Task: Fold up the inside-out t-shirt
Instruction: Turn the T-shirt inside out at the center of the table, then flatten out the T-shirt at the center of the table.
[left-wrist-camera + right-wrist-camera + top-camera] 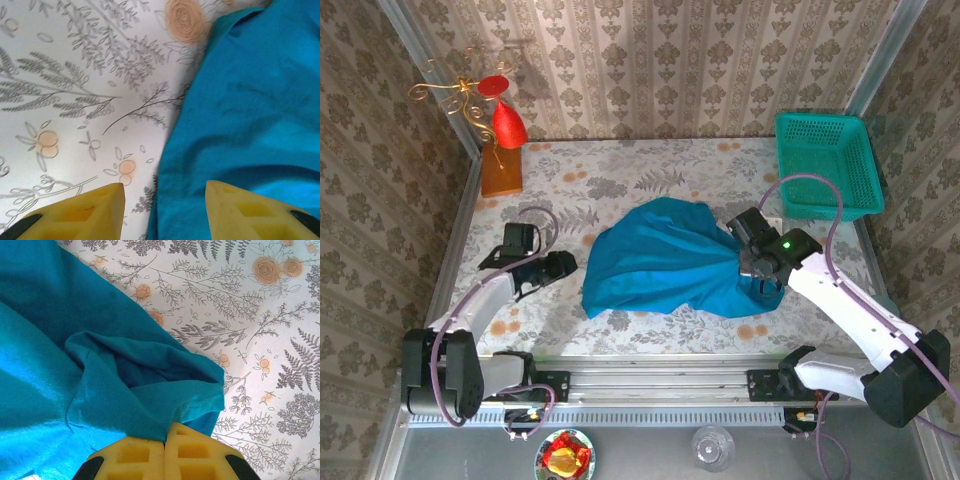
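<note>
right gripper (168, 436) is pinching the t-shirt (660, 260) edge, probably to spread it; left gripper (165, 187) is hovering open alongside.

This is a robot test cell dressed up as a home room. Damask wallpaper panels (670, 60) stand between bare aluminium posts (428, 70) around a surface (650, 165) covered with a flower-printed cloth. A left arm (485, 300) and a right arm (840, 295) are bolted to a metal rail (660, 385) along its near edge. A gold-wire ornament (485, 100) stands at the far left corner, a green mesh basket (823, 165) at the far right.
</note>
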You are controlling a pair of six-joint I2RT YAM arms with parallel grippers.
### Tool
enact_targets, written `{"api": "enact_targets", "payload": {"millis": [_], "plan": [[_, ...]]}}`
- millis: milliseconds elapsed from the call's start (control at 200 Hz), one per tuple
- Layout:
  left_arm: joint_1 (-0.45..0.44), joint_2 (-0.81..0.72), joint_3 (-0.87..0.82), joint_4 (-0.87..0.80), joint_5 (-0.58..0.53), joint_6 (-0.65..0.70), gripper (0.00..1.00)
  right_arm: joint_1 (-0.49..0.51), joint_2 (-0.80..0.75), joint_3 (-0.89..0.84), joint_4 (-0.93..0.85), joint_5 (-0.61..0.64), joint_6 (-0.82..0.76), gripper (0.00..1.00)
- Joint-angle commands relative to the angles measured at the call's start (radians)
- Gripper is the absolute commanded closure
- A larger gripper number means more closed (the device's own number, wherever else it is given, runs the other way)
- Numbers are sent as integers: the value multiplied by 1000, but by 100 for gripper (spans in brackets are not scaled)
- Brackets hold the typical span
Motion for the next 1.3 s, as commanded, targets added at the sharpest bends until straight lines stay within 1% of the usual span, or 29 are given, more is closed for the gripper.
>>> {"api": "enact_targets", "payload": {"millis": [0,85,190,290,345,385,500,585,685,740,750,770,1070,1170,1245,1295], "plan": [[-24,62,51,-40,79,47,53,-5,7,-11,8,-4,-10,100],[-71,116,74,-81,75,63,53,-6,10,-9,8,-6,-12,100],[-122,159,82,-131,15,57,53,-6,13,-5,9,-9,-12,100],[-144,172,62,-152,-31,27,53,-6,12,-8,6,-11,-9,100],[-151,170,42,-145,-34,12,51,-6,9,-7,6,-11,-8,100],[-154,170,27,-128,-18,4,50,-6,7,-7,6,-12,-6,100],[-155,195,-10,-61,74,-15,48,-6,6,-5,6,-13,-6,100],[-155,205,-35,22,161,-39,48,-6,9,-2,8,-14,-8,100],[-155,198,-47,104,227,-68,49,-6,7,1,6,-16,-8,100],[-154,185,-51,143,239,-86,49,-6,4,1,5,-16,-6,100],[-154,182,-52,150,263,-89,49,-6,4,0,5,-17,-6,100],[-154,177,-51,162,275,-94,49,-6,3,1,3,-15,-6,100],[-122,148,-19,191,277,-84,54,-6,-7,2,-2,-13,-6,100],[-104,154,-19,211,281,-81,59,-6,-10,4,-9,-8,-5,100],[-94,167,-16,208,263,-69,58,-6,-10,4,-8,-8,-5,100],[-89,181,-5,197,253,-50,55,-6,-10,7,-6,-10,-5,100]]}}
